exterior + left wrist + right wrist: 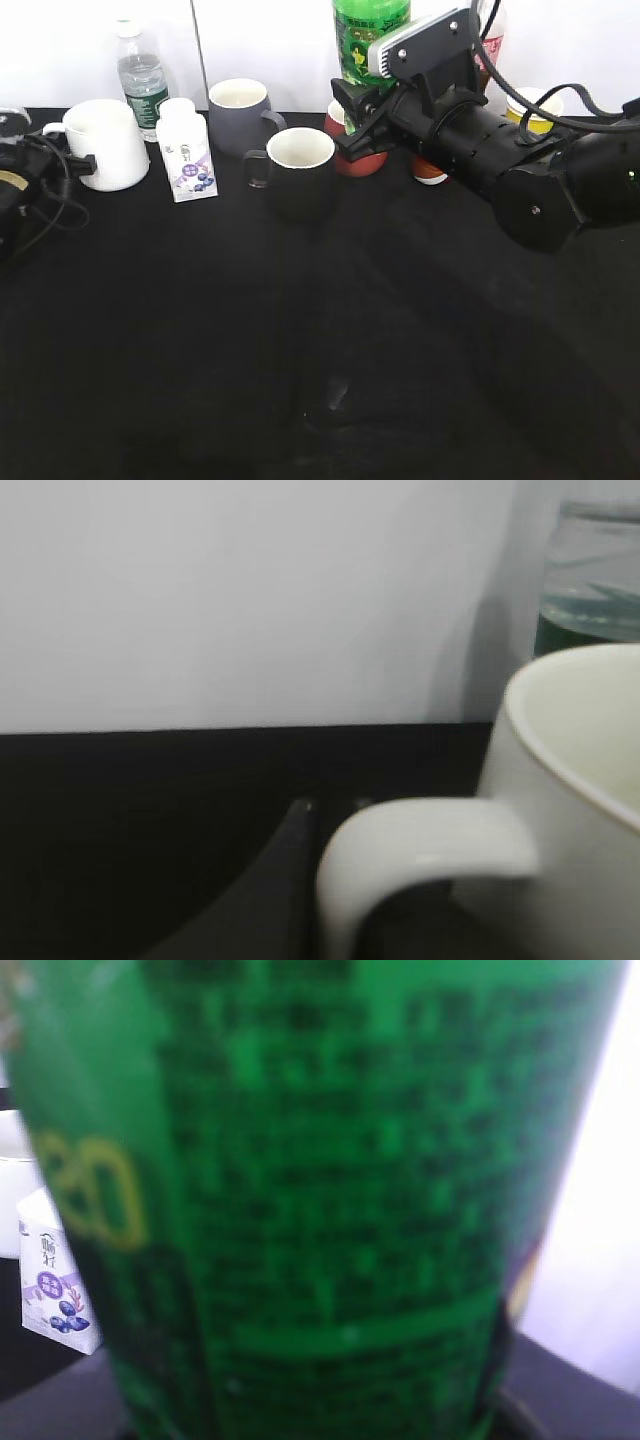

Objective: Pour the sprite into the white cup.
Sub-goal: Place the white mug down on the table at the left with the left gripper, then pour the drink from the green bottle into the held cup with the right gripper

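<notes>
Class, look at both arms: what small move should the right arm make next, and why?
Probably set the green bottle down on the table. The right pincer is already at its body, the label filling the wrist view, while the left pincer is at the white cup's handle.

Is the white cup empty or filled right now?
Apparently empty: the white cup shows bare pale inner wall below its rim in the left wrist view, no liquid visible. Its bottom is out of sight.

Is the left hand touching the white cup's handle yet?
Yes. The left wrist view shows a dark finger close beside the white cup handle, too blurred to show contact; the exterior view shows the hand closed on it.
</notes>
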Available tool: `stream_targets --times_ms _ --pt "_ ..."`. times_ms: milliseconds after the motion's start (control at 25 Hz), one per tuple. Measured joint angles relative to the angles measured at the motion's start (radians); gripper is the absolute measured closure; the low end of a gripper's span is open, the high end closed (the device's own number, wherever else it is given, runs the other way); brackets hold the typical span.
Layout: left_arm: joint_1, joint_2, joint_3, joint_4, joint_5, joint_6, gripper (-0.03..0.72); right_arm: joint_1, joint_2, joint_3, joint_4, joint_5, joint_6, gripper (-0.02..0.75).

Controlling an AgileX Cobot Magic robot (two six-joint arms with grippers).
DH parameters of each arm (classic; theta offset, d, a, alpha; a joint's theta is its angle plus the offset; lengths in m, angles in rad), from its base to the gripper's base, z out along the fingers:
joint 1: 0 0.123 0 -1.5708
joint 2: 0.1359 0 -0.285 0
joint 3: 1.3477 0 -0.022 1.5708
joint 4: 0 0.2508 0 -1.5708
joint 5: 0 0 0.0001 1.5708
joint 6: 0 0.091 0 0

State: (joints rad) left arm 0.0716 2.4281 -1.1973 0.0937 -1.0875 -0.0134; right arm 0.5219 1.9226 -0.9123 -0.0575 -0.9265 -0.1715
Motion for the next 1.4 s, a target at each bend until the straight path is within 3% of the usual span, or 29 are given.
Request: stream_targets --times_ms 80,200,280,400,520,720,800,960,1040,1160,1280,1400 --pt "0.0 0.0 0.026 -0.002 -0.028 -0.007 0.552 0.0 0.0 0.0 0.001 0.0 0.0 0.36" --pt "0.0 0.0 0.034 -0.003 -0.056 -0.009 0.366 0.0 0.0 0.0 0.001 0.0 0.0 0.36" --pt "0.001 -0.004 0.062 -0.004 -0.067 -0.01 0.319 0.0 0.0 0.0 0.001 0.0 0.001 0.36" --pt "0.001 -0.031 0.149 -0.004 -0.111 -0.011 0.312 0.0 0.0 0.0 0.001 0.0 0.001 0.361" --pt "0.001 -0.133 0.315 0.011 -0.12 -0.011 0.309 0.0 0.0 0.0 0.047 0.0 0.001 0.361" --pt "-0.04 -0.433 0.6 0.074 -0.122 -0.042 0.309 -0.021 -0.033 0.063 0.325 -0.001 0.022 0.361" --pt "-0.071 -0.51 0.659 0.113 -0.125 -0.042 0.309 -0.093 -0.075 0.146 0.357 -0.023 0.029 0.361" --pt "-0.116 -0.568 0.71 0.196 -0.125 -0.045 0.309 -0.276 -0.068 0.204 0.328 -0.038 0.076 0.361" --pt "-0.129 -0.573 0.713 0.214 -0.125 -0.049 0.309 -0.326 0.026 0.184 0.272 -0.11 0.135 0.361" --pt "-0.135 -0.573 0.715 0.245 -0.125 -0.055 0.309 -0.332 0.205 0.071 0.193 -0.116 0.152 0.361" --pt "-0.135 -0.573 0.715 0.251 -0.125 -0.056 0.309 -0.332 0.346 -0.077 0.183 -0.104 0.155 0.361" --pt "-0.135 -0.573 0.715 0.252 -0.125 -0.056 0.309 -0.332 0.394 -0.124 0.182 -0.103 0.154 0.335"
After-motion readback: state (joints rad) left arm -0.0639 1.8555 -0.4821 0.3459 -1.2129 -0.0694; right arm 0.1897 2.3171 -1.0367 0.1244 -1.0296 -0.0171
